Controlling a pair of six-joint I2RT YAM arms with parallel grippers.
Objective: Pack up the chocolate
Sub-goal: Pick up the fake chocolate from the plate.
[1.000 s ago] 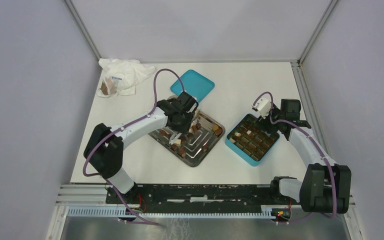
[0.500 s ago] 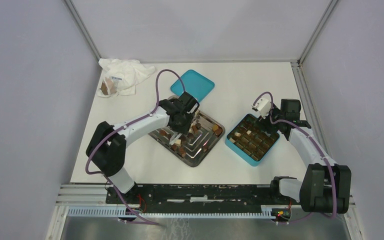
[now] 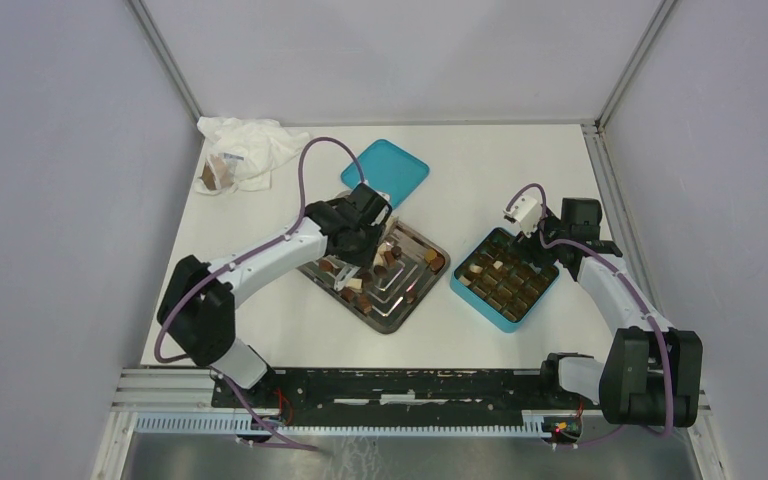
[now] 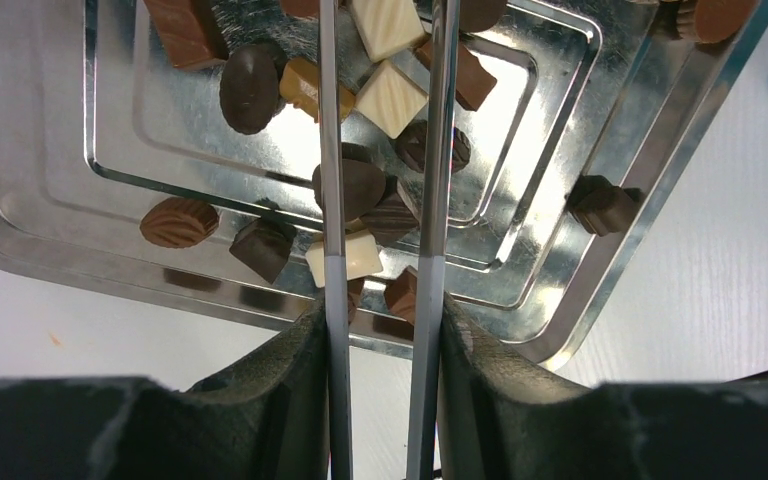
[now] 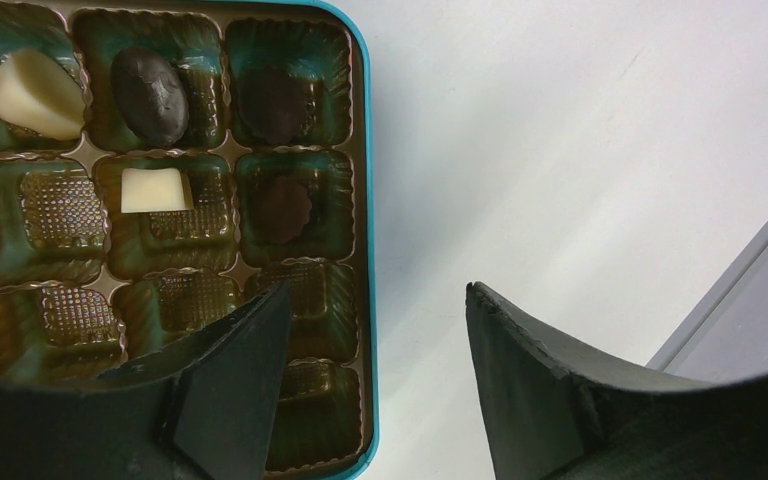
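Chocolate (image 4: pixel 250 88) pieces, dark, light brown and cream, lie scattered on the steel tray (image 4: pixel 60 255), which sits mid-table (image 3: pixel 400 318). My left gripper (image 3: pixel 363 245) hovers over it, its black fingers (image 4: pixel 300 350) shut on metal tweezers (image 4: pixel 332 200). The blades stand apart and their tips run out of view. A cream piece (image 4: pixel 388 22) sits between them; whether it is pinched I cannot tell. My right gripper (image 5: pixel 375 290) is open and empty over the teal box's (image 5: pixel 368 200) right edge. Cream (image 5: pixel 35 95) and dark (image 5: pixel 150 95) chocolates fill some cells.
The teal box (image 3: pixel 480 305) lies right of the tray. Its teal lid (image 3: pixel 390 165) rests behind the tray. A crumpled white bag (image 3: pixel 250 145) sits at the back left corner. Grey walls and metal rails close in the table.
The left arm's elbow has swung slightly left and its wrist has barely moved; the tweezer blades narrowed slightly. The right arm has not moved.
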